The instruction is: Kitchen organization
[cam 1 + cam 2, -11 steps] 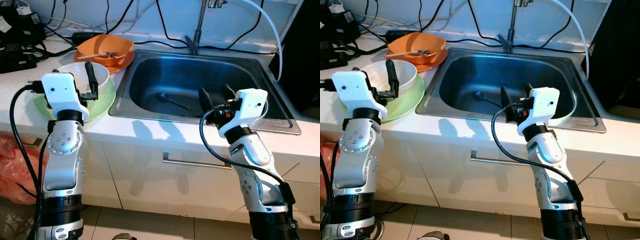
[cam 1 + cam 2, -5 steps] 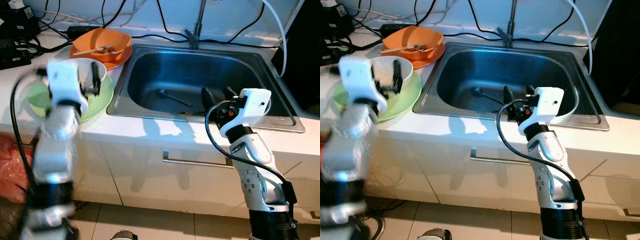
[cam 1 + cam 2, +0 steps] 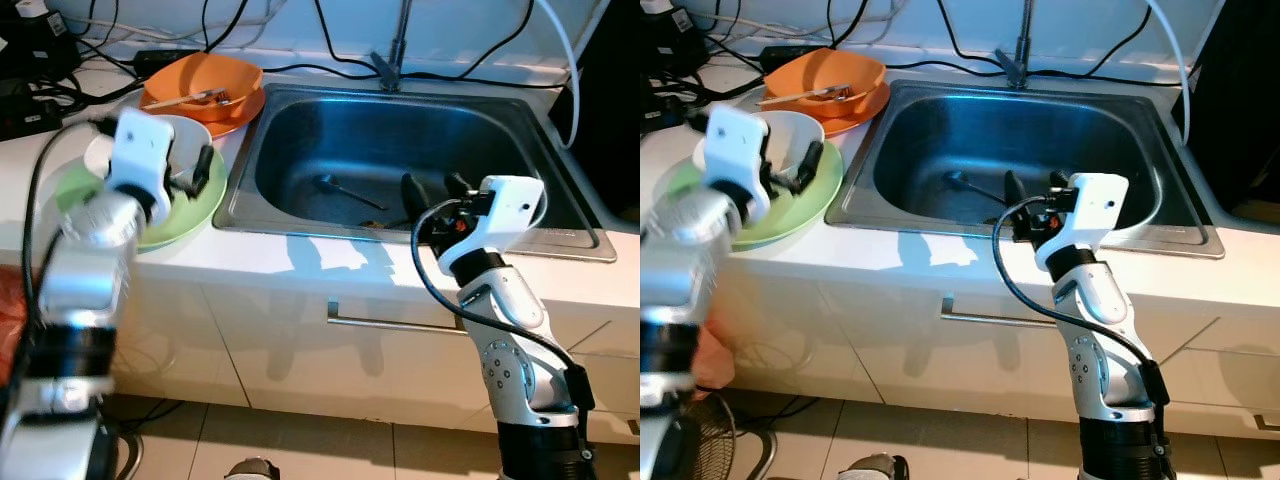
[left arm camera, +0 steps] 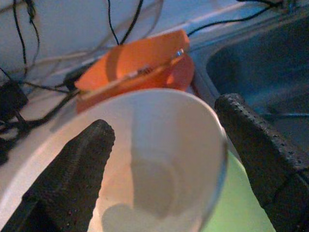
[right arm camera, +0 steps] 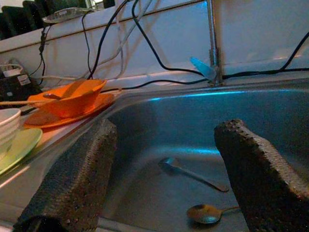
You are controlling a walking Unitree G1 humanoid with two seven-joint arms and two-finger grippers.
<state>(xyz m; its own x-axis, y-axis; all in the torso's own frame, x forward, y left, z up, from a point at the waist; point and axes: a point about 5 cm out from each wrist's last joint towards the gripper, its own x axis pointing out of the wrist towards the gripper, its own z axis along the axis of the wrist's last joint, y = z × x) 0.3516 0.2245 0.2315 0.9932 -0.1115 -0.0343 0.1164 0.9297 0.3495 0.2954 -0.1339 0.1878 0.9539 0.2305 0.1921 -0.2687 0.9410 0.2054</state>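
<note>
1. White bowl (image 3: 790,145) sits on green plate (image 3: 790,212) near tabletop's left front edge, just beside sink (image 3: 560,215)'s left rim
2. Left gripper (image 4: 164,159) at the bowl, fingers (image 4: 72,169) spread wide, one each side of the rim; not pinching yet, & can't tell if they touch it
3. Right gripper (image 5: 159,174) hovers over sink's front edge, fingers (image 5: 77,174) spread apart, holding nothing
4. Orange bowl (image 3: 205,80) w/ utensil across it rests on orange plate (image 3: 245,108) at tabletop's back, behind the white bowl
5. In the sink basin: dark ladle-like utensil (image 3: 345,192) mid-bottom, spoon (image 5: 207,212) nearer the front wall
6. Progress, my read: early. Dishes are stacked on tabletop, utensils lie loose in sink, nothing lifted
7. Left to do, prob.: close on white bowl & move it, then orange set, then sink utensils. Where they go can't be told from pics
</note>
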